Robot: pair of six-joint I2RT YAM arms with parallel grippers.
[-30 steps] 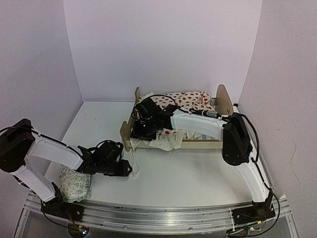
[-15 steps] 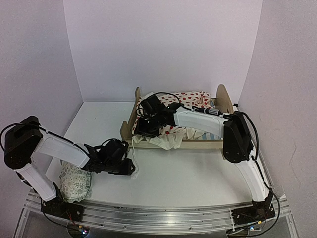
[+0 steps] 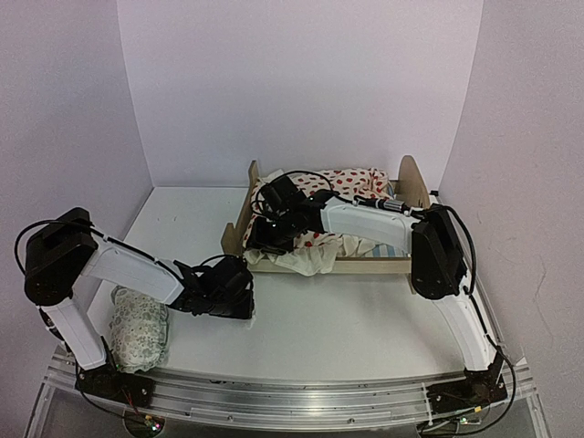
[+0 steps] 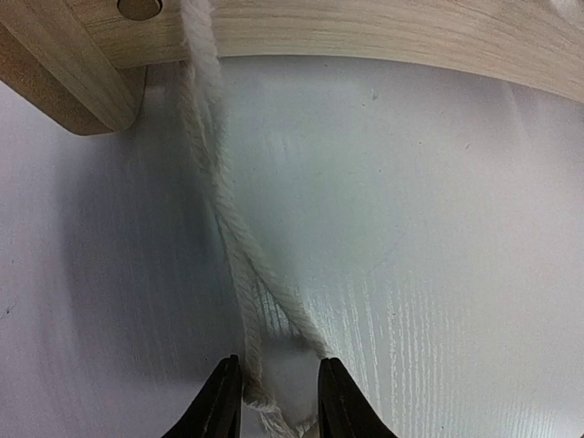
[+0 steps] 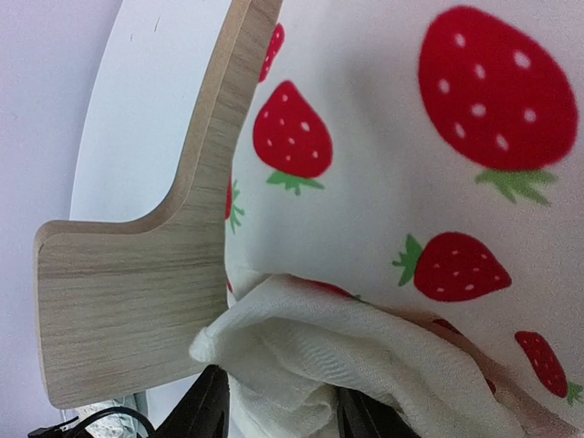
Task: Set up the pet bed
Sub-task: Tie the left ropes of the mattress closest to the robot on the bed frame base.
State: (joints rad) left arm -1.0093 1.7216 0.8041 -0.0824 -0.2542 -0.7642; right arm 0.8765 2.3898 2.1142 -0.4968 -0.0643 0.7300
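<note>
The pet bed [image 3: 374,265] is set at the back of the tabletop [image 3: 347,328], with its low footboard [image 5: 128,292] at the left end. A blanket [image 5: 438,164] with red strawberries is spread inside it. The blanket's cream edge is bunched up just beside the footboard, and there it is held by the right end effector [image 5: 278,415].

A twisted cream cord [image 4: 208,173] is trailed from the near footboard corner of the pet bed down onto the tabletop. The left end effector [image 4: 278,406] is set low just in front of that corner. Its jaws are narrow, with the end of the cord between them (whether the cord is pinched yet cannot be told).

Trouble could be caused by a hard pull on the cord. The pet bed looks light, so it could be dragged forward or tipped. The blanket could also be tugged out of the pet bed, because it is gripped at the same end. If the cord is only half caught, it could be lost from the jaws, and nothing would be moved at all.
</note>
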